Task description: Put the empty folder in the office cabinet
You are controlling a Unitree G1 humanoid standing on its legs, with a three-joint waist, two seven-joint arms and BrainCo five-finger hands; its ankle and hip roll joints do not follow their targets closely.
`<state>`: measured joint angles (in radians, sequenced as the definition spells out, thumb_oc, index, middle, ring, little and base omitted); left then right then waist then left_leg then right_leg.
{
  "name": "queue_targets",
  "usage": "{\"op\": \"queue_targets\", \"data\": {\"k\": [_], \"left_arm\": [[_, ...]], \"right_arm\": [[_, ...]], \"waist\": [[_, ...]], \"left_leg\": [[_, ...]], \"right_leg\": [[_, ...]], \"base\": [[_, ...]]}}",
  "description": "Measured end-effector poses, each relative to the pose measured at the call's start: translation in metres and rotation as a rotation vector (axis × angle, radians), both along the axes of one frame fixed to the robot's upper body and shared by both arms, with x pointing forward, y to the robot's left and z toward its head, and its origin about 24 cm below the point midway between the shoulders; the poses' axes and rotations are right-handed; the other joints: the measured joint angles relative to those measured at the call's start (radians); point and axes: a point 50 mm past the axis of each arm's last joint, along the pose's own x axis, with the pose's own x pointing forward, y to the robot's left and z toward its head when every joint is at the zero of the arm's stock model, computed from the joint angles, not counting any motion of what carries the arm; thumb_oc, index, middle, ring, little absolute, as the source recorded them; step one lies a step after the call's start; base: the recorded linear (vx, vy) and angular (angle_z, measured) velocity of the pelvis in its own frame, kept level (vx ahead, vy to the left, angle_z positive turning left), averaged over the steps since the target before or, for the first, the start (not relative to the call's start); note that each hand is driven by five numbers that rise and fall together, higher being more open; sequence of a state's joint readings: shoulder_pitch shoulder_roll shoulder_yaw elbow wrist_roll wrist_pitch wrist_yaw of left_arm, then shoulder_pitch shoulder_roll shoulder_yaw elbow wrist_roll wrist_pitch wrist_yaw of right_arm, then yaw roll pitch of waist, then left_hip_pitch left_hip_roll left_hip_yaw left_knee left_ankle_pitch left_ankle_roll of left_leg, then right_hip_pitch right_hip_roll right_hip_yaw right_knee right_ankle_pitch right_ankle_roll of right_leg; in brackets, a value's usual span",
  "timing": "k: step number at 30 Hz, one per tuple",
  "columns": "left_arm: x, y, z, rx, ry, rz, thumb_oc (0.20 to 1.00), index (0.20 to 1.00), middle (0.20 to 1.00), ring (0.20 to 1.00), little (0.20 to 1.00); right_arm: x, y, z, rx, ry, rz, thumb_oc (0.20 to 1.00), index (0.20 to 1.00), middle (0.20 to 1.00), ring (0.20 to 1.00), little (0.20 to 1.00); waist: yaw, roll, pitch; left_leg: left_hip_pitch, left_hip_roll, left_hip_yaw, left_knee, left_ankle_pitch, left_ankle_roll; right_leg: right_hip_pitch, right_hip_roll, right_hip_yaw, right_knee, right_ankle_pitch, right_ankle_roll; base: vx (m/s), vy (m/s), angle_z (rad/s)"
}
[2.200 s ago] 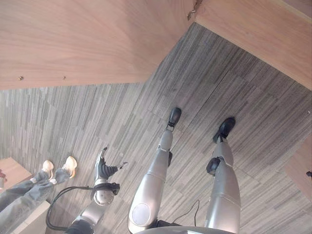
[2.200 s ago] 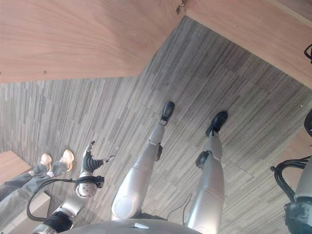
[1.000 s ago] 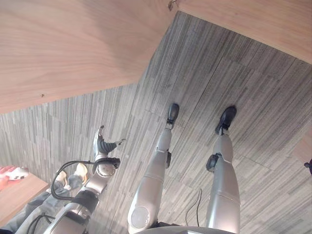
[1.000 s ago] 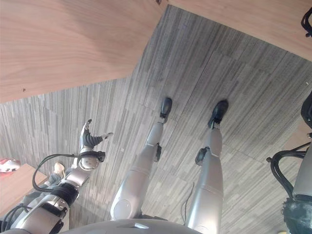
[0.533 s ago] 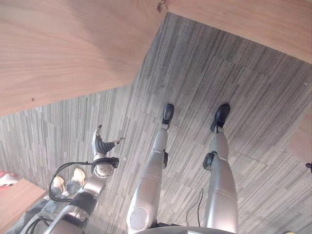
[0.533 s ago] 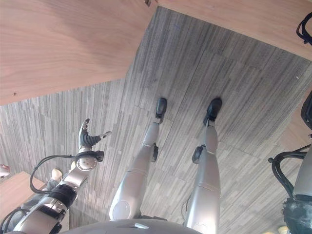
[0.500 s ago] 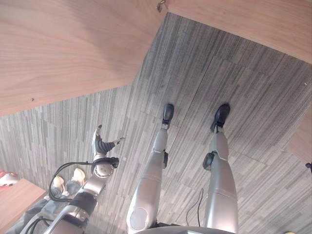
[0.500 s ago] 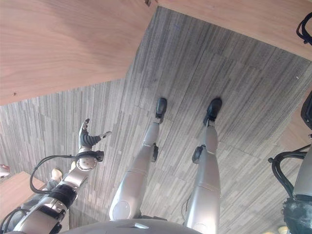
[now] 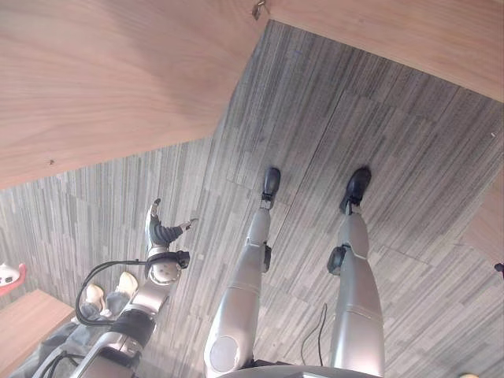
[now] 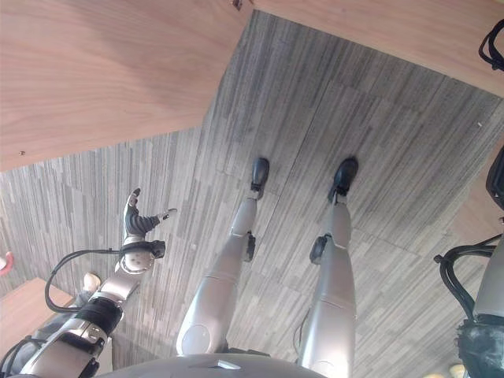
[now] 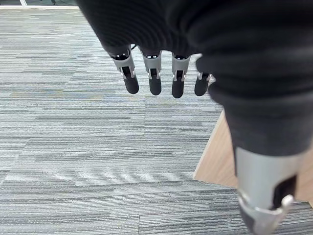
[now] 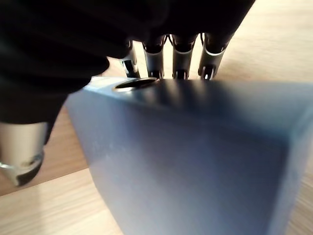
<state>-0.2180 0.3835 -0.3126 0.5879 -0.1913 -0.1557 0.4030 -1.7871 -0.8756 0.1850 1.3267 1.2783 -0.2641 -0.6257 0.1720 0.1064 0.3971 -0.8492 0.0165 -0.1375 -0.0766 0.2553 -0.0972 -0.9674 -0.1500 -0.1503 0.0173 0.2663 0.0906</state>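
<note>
Filling most of the right wrist view, the blue folder stands between the right hand's open fingers and thumb, with a round finger hole near its upper edge on the spine side. Silver fingers come down behind its top edge and the thumb lies on the near side, but the hand is not yet grasping the folder. It looks box-shaped, with a broad flat face and a narrower side meeting at a straight corner edge; its long axis cannot be told from so close, nor which way it points in the room. Behind it lies pale wood with a light grain, though whether that is a table top or a cabinet panel cannot be told.

Further out, the head views look down on grey carpet floor laid in striped tiles. A large wood panel takes the upper left, and a second wood panel runs along the upper right, the two nearly meeting at a small metal fitting. The left hand hangs low on the robot's left over the carpet, fingers straight and released, holding nothing. Beside that arm a person's shoes stand on the floor, and a wooden table corner shows at the lower left.
</note>
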Motion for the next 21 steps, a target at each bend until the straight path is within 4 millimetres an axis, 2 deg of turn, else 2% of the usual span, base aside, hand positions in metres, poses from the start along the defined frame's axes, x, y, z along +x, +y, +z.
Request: {"op": "queue_targets", "data": {"k": [9, 14, 18, 21], "left_arm": [[0.0, 0.0, 0.0, -0.001, 0.001, -0.001, 1.0, 1.0, 1.0, 1.0, 1.0], [0.0, 0.0, 0.001, 0.002, -0.002, -0.005, 1.0, 1.0, 1.0, 1.0, 1.0], [0.0, 0.002, 0.001, 0.008, -0.002, -0.002, 1.0, 1.0, 1.0, 1.0, 1.0], [0.0, 0.005, 0.002, 0.015, 0.003, -0.011, 1.0, 1.0, 1.0, 1.0, 1.0]], "right_arm": [[0.001, 0.001, 0.001, -0.034, 0.003, 0.012, 1.0, 1.0, 1.0, 1.0, 1.0], [0.006, 0.005, -0.001, -0.155, 0.138, -0.014, 1.0, 1.0, 1.0, 1.0, 1.0], [0.007, 0.007, 0.001, -0.158, 0.155, 0.016, 1.0, 1.0, 1.0, 1.0, 1.0], [0.012, 0.012, 0.002, -0.262, 0.201, 0.046, 1.0, 1.0, 1.0, 1.0, 1.0]], "waist": [[-0.009, 0.0, 0.0], [-0.024, -0.005, 0.001], [-0.029, -0.006, 0.001], [-0.039, -0.014, 0.001]], "left_leg": [[0.0, 0.001, 0.001, 0.0, 0.0, 0.0], [0.0, 0.002, 0.001, 0.0, 0.0, 0.0], [0.0, 0.003, 0.003, 0.0, 0.0, 0.0], [0.001, 0.006, 0.005, 0.0, 0.0, 0.0]], "right_leg": [[0.0, 0.001, 0.0, 0.0, 0.0, 0.0], [0.0, 0.002, 0.002, 0.0, 0.003, -0.003], [0.0, 0.004, 0.003, -0.001, 0.003, -0.003], [0.0, 0.006, 0.003, -0.002, 0.003, -0.003]], "base": [[0.0, 0.0, 0.0], [0.0, 0.006, 0.0], [0.0, 0.0, 0.0], [0.0, 0.0, 0.0]]}}
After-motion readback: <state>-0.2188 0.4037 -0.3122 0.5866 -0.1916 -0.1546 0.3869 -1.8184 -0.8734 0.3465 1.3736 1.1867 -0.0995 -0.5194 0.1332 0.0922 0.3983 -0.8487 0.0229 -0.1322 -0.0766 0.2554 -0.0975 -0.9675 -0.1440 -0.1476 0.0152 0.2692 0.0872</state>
